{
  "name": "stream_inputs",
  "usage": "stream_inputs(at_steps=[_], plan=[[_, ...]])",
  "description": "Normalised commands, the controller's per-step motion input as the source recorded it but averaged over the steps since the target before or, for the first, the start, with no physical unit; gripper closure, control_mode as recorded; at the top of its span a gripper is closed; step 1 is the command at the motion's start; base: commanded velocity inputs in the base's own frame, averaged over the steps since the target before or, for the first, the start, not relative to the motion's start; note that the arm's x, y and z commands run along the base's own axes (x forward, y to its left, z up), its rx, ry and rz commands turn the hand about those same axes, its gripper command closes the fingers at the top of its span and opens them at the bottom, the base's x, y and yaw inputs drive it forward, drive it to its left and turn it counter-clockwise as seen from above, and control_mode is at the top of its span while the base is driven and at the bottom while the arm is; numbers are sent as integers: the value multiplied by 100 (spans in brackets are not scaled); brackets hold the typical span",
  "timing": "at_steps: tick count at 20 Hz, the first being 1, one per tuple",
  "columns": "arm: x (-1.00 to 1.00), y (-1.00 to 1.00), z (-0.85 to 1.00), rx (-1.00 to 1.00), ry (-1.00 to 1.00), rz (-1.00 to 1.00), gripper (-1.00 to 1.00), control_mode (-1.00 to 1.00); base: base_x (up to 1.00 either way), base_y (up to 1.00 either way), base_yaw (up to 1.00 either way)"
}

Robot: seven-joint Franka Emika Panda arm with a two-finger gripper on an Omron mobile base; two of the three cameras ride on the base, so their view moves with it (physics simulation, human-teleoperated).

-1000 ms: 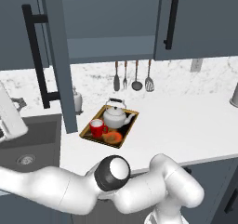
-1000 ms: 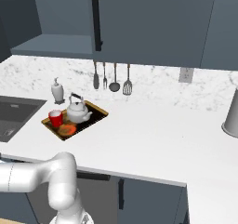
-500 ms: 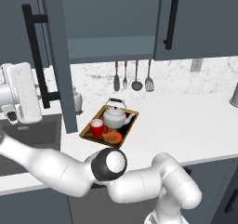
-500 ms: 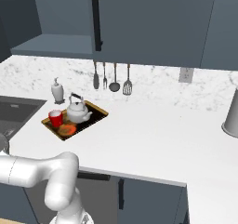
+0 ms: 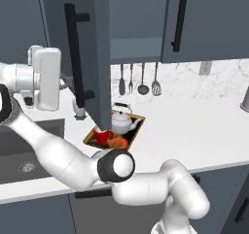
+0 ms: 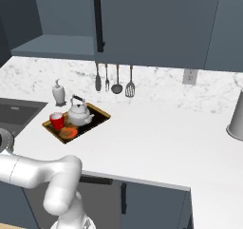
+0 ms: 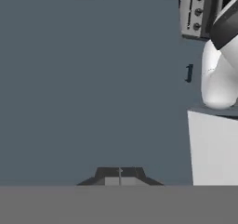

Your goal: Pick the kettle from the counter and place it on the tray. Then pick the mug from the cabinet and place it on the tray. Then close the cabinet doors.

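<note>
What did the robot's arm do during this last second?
The white arm swung up from low at the left to the open dark blue-grey cabinet door, its hand now beside the door's black bar handle. The silvery kettle, red mug and golden-brown tray stayed put.

The kettle (image 5: 121, 122) and red mug (image 5: 102, 135) sat on the tray (image 5: 138, 126); the open cabinet door (image 5: 78, 58) stood beside the arm's hand (image 5: 46, 77).
</note>
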Motion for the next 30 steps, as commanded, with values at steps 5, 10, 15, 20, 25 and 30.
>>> stream_inputs(at_steps=[5,10,15,20,25,30], plan=[[-28,-100,0,0,-55,-4,100,-100,0,0,0],[-3,-100,0,0,-47,0,100,-100,0,0,0],[30,-100,-32,0,-12,0,100,-100,0,0,0],[87,-99,-72,-5,0,19,100,-100,0,0,0],[98,-60,-53,-16,-6,40,100,-100,0,0,0],[59,-18,-16,-25,-28,61,100,-100,0,0,0]])
